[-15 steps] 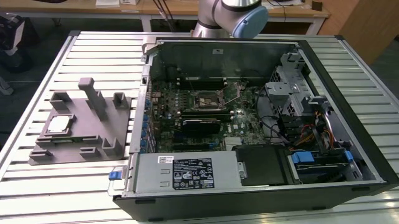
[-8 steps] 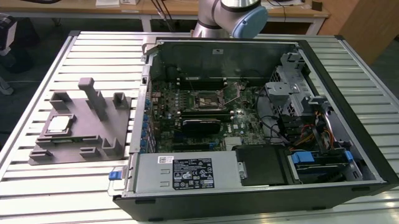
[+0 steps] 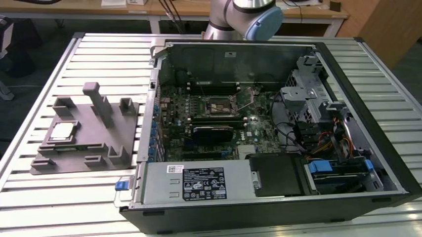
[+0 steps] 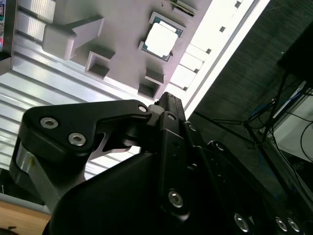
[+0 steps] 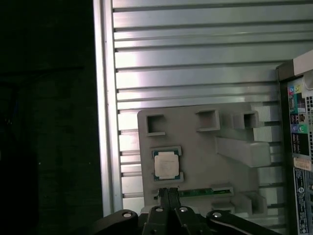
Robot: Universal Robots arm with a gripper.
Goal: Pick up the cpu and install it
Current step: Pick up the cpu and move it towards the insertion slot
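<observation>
Cams: one high, two wrist.
Exterior view looks steeply down at desk (image 3: 66, 197); both wrist views share grey fixture (image 5: 195, 156), cpu (image 5: 166, 165).

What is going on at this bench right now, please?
A robot arm is working on fitting the cpu into the open computer. The cpu lies flat in the grey fixture beside the computer, not yet picked up. The tool hangs apart from it, shut and empty.
</observation>
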